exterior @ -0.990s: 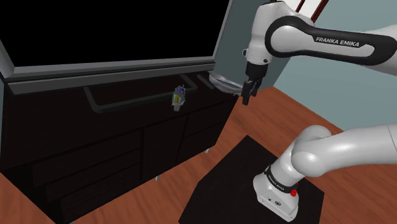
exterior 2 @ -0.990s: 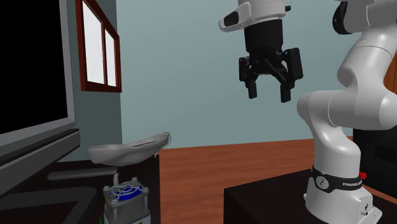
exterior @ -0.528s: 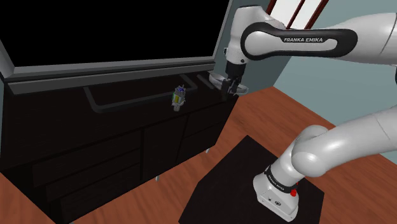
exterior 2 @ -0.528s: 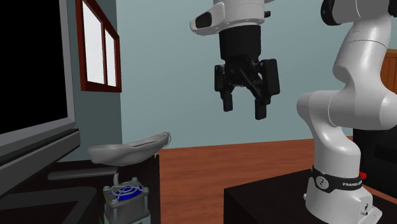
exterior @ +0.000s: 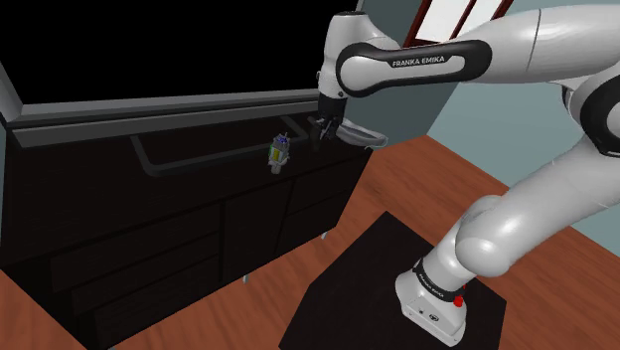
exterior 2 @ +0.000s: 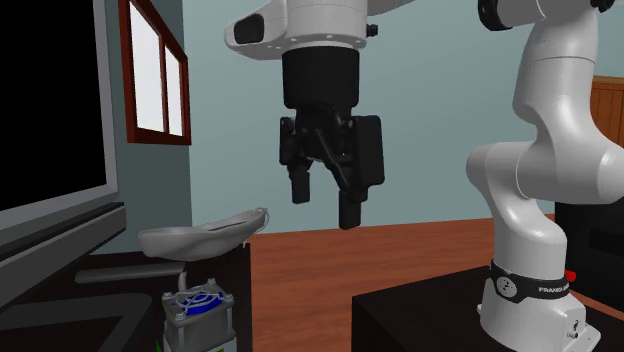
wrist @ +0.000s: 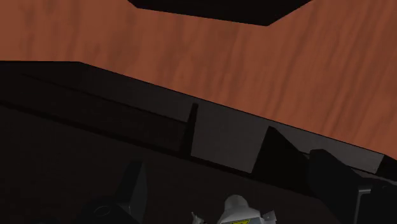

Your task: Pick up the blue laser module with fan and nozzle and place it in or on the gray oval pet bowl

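— Where is the laser module (exterior: 278, 154) right now?

— Standing upright on the black bench (exterior: 89, 159), near its front edge. In the second exterior view the laser module (exterior 2: 199, 316) shows at the lower left, with a grille over the blue fan (exterior 2: 197, 304) on its top.

— And the gray pet bowl (exterior: 359, 132)?

— On the same bench (exterior 2: 100, 292), toward the shoulder view's right end. In the second exterior view the pet bowl (exterior 2: 200, 238) lies just behind the module.

— What about the hand (exterior: 320, 130)?

— It hangs in the air above the bench, between module and bowl in the shoulder view, well clear of the bowl's rim. The hand (exterior 2: 325, 202) points down, and its black fingers (exterior 2: 349, 205) stand apart with nothing between them. It touches neither thing.

— Does the wrist camera see anything useful?

— The module's pale lower end with a yellow label, low between the fingers, with the reddish wooden floor (wrist: 254, 70) beyond the bench's edge.
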Tool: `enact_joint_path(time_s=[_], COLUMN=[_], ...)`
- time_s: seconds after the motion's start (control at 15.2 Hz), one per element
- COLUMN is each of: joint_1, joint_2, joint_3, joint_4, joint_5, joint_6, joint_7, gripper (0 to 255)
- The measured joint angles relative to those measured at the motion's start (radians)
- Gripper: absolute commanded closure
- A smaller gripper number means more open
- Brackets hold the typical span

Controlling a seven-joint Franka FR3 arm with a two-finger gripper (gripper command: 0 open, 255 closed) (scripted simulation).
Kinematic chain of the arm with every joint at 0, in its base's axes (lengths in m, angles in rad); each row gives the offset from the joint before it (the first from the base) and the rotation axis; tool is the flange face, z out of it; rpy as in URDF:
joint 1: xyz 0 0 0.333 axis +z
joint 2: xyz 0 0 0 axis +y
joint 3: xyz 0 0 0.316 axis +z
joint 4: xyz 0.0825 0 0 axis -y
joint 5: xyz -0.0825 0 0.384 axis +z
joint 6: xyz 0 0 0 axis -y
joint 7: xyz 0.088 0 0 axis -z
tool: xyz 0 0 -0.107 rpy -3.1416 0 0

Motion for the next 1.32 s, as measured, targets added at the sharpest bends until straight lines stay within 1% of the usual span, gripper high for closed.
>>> enact_joint_path(time_s=[0.26,0.59,0.66,1.19,1.32], joint_1=[0.01,0.024,0.026,0.025,0.024], joint_2=[0.135,0.297,0.316,0.371,0.374], joint_3=[0.02,0.031,0.032,0.027,0.027], joint_4=[0.104,0.268,0.286,0.255,0.253], joint_5=[-0.028,-0.071,-0.077,-0.096,-0.096], joint_6=[0.068,0.116,0.122,0.213,0.218], joint_7=[0.025,0.042,0.044,0.055,0.054], gripper=[0,0,0,0,0])
